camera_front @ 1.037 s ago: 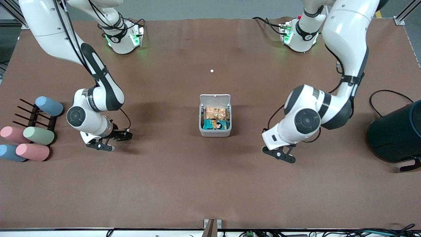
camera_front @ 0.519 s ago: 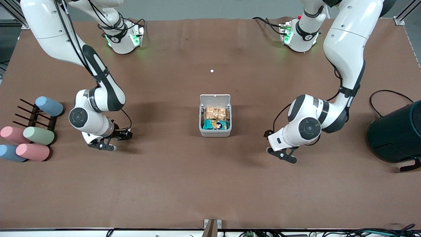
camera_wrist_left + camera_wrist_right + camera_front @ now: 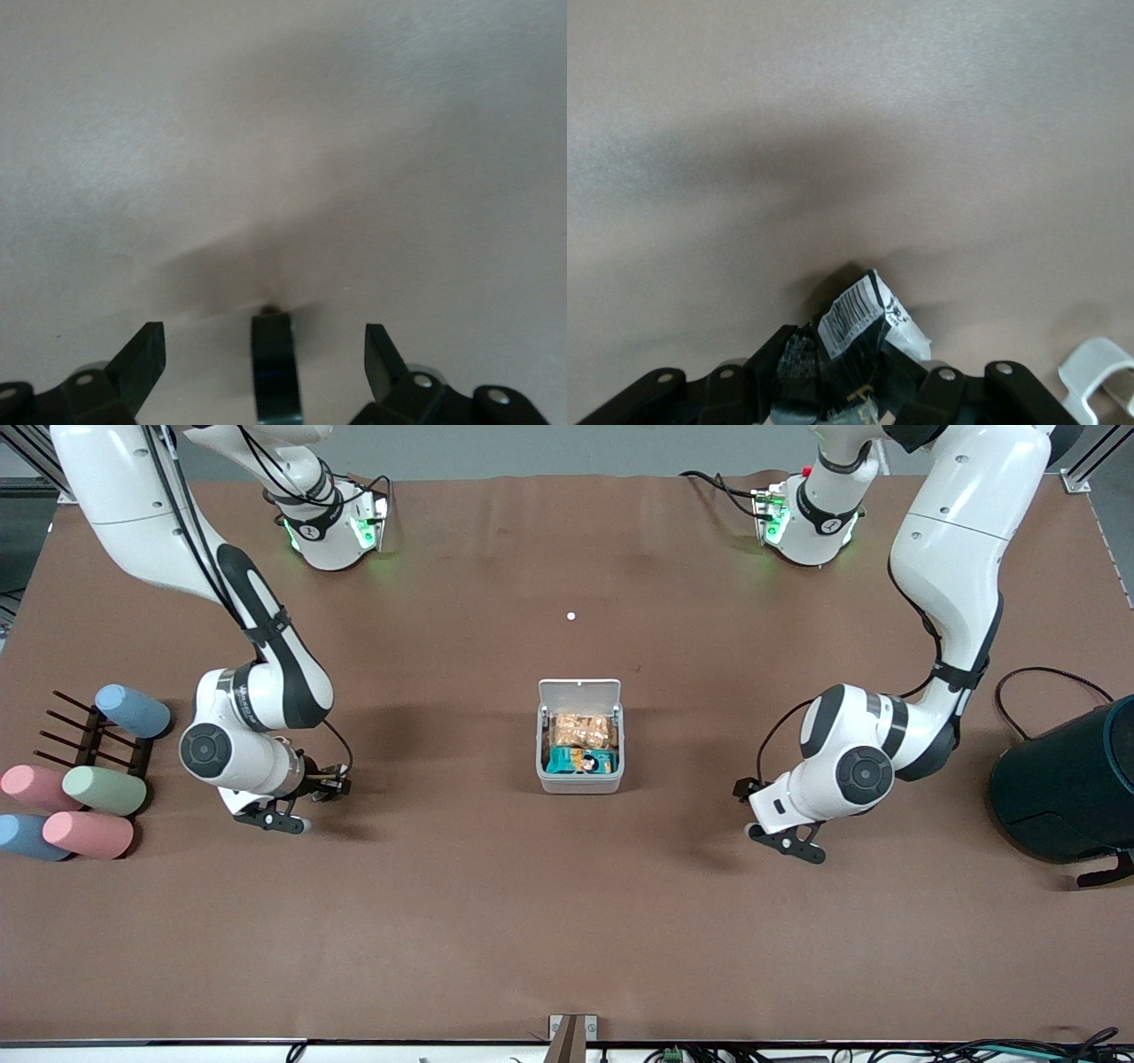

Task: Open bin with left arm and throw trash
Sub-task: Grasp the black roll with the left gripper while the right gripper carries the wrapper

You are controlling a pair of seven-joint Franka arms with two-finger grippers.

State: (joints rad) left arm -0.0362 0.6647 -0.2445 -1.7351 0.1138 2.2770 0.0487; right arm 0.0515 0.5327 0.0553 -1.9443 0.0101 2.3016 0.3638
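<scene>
The white box stands open mid-table; orange and teal snack packets lie inside. My right gripper is low over the table toward the right arm's end. In the right wrist view the right gripper is shut on the crumpled black wrapper with a white barcode patch. The whitish loop band lies on the table beside it. My left gripper is low over the table toward the left arm's end, open; a dark narrow strip shows between its jaws. The black chunk is not clearly visible.
Pastel cylinders and a dark rack sit at the right arm's end. A large dark teal round container with a black wire handle stands at the left arm's end. A tiny white bead lies farther from the camera than the white box.
My left arm has drawn away from the white box toward its own end of the table. The right gripper has shifted only slightly. The white box stays open.
</scene>
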